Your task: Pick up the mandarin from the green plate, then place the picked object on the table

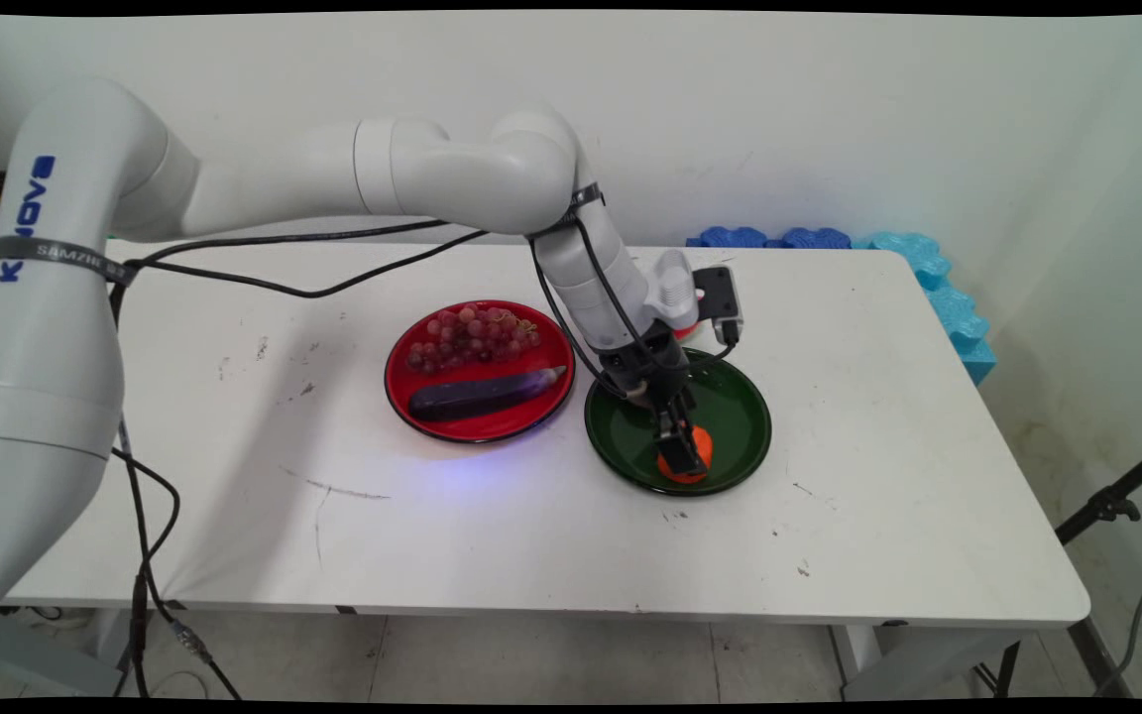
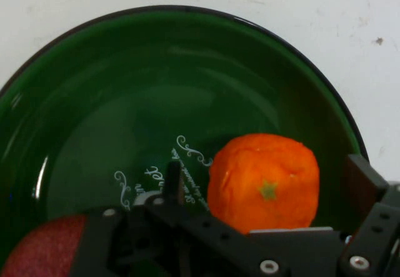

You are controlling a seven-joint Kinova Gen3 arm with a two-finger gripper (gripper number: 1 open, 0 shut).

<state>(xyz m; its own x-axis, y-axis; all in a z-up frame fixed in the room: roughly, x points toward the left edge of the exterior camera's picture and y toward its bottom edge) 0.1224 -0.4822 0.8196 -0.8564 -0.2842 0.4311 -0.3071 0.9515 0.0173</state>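
1. Two plates on the white table (image 1: 551, 535): one red plate (image 1: 402, 389) near the centre, one green plate (image 1: 742, 397) just beside it toward the right edge.
2. On the red plate: one bunch of grapes (image 1: 472, 335), one dark eggplant (image 1: 482, 394).
3. In the green plate: one orange (image 2: 265, 183), at the side nearest the table's front edge; white ornamental script on the plate floor, not legible.
4. One red object (image 2: 44, 249) visible at the hand view's lower left corner; identity not determinable.
5. One gripper (image 1: 678, 448) lowered into the green plate; jaws spread, one on each side of the orange, contact not confirmable.
6. Lettered "SAMZHE": strap (image 1: 56, 255) on the arm.
7. Blue foam pieces (image 1: 928, 278) at the table's far right corner; count unclear.
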